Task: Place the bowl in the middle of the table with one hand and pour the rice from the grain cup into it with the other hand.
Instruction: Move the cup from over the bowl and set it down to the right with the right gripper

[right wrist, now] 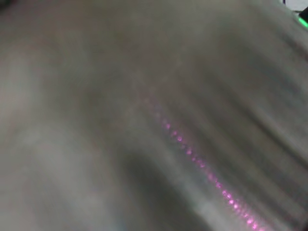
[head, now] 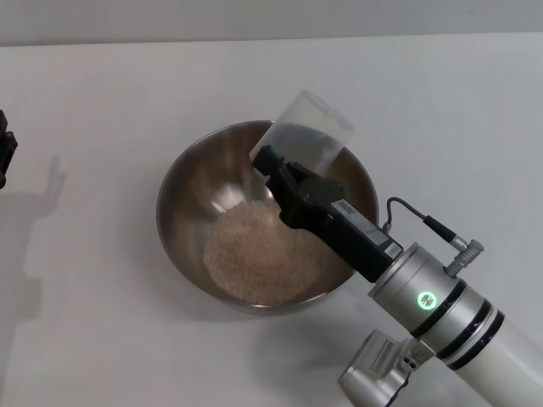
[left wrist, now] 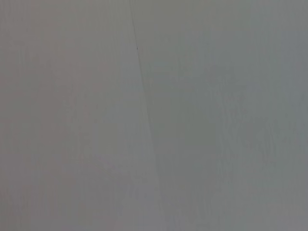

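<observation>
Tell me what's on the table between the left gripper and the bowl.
Nothing: in the head view only bare table with the arm's shadow lies between the left gripper at the edge and the bowl.

- Bowl (head: 191, 199): brushed shiny steel.
- Grain cup (head: 316, 127) in my right gripper (head: 273, 164): clear, faintly frosted plastic.
- Rice (head: 259, 253): matt, grainy.
- Table (head: 102, 102): smooth white.
</observation>
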Motion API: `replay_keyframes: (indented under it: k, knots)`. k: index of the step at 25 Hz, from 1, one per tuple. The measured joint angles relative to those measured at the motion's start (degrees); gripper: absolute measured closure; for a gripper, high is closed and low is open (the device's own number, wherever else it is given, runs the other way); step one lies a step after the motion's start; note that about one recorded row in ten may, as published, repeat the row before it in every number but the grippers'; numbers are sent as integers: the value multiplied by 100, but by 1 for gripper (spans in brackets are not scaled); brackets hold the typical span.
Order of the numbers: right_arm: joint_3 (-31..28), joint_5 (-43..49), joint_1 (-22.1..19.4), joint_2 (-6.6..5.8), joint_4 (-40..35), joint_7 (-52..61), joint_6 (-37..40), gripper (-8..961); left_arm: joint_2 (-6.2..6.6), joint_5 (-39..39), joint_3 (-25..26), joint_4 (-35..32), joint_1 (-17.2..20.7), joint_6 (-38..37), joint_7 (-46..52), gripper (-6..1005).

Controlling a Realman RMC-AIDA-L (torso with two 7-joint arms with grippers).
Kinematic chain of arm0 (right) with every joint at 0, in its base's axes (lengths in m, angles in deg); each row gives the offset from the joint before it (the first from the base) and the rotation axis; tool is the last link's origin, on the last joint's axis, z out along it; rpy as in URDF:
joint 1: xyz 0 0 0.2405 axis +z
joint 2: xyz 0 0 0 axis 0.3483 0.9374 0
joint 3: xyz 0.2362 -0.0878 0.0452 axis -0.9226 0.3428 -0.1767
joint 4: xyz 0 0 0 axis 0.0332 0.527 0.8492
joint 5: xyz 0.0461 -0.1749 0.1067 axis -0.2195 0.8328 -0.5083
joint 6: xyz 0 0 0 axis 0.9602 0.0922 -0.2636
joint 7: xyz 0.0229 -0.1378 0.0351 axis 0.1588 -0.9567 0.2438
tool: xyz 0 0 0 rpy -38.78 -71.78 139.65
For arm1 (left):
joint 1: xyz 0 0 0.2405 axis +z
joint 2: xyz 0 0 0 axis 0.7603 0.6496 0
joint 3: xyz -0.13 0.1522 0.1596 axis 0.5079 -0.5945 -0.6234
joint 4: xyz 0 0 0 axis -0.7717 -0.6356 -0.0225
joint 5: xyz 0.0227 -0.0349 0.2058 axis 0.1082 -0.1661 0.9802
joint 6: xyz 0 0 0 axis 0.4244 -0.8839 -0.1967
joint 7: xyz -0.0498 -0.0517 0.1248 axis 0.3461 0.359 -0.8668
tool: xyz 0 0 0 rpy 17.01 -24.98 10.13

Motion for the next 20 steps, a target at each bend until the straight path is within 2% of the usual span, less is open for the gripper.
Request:
replay_keyframes:
  k: [12, 20]
  knots:
    - [-44, 122, -18, 0, 28, -50, -34, 939, 0, 0, 0, 0, 15, 13, 0, 181]
    - [-280, 114, -68, 0, 68, 1213, 271, 939, 0, 0, 0, 0, 17, 4, 0, 181]
